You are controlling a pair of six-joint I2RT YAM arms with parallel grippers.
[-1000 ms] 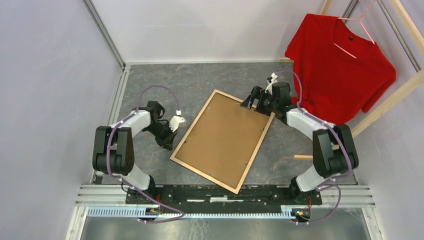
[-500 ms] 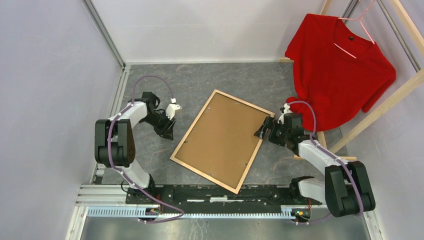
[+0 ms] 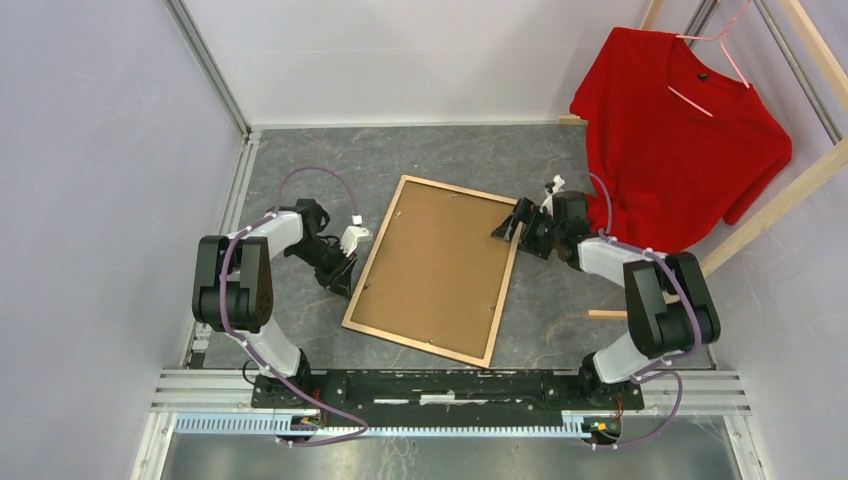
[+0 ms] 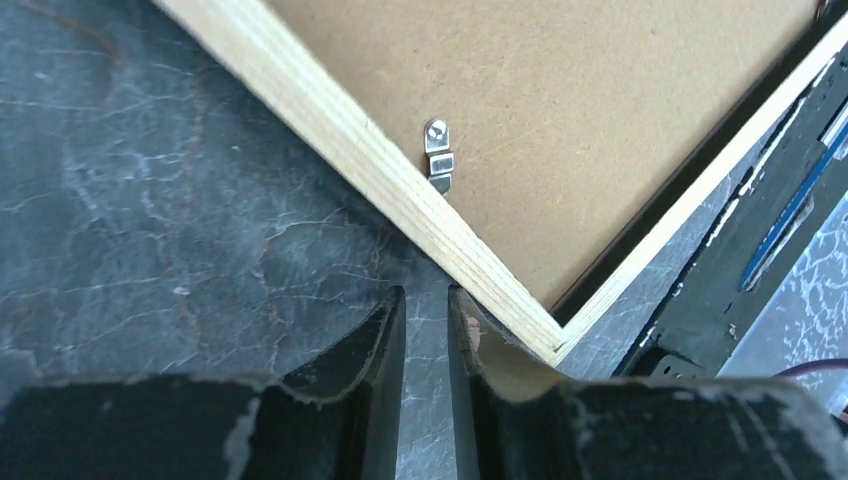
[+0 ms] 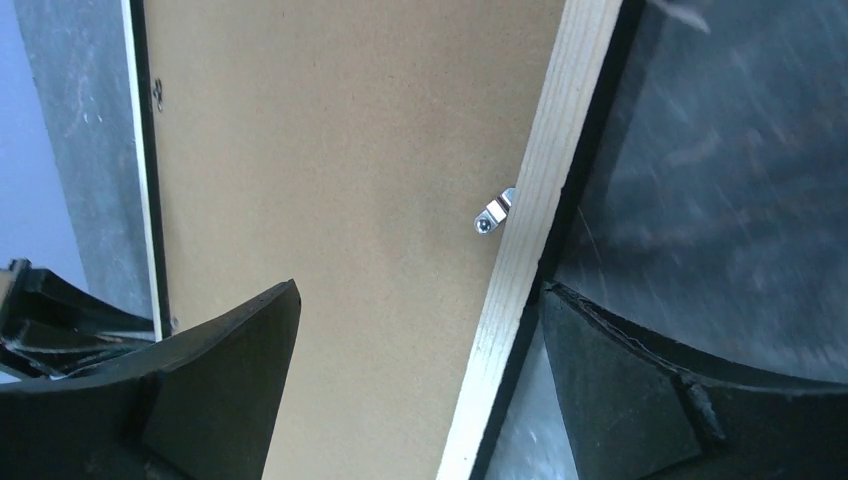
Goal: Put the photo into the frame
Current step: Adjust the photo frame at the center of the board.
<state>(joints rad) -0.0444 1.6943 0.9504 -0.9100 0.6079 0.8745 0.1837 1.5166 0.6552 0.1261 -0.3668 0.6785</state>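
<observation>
Light wood, back-up rectangular frame (image 3: 432,270) lies mid-table; left gripper (image 4: 427,330) nearly closed, empty, beside its left rail; right gripper (image 5: 420,360) wide open straddling its right rail.

Top external: looked steeply down from above and behind the arm bases, far enough to take in both arms and the whole frame (image 3: 433,270) lying back-up on the grey table (image 3: 440,155).
Left wrist: sat close over the left gripper (image 4: 425,325), facing past its nearly closed fingertips; the frame's corner lay just ahead and to the right of them.
Right wrist: looked down between the widely parted fingers of the right gripper (image 5: 420,330), very near the frame's rail running between them.
Shared: all three views caught the frame's wood rail and brown backing board (image 5: 330,180); each wrist view showed a metal clip (image 4: 438,160).
</observation>
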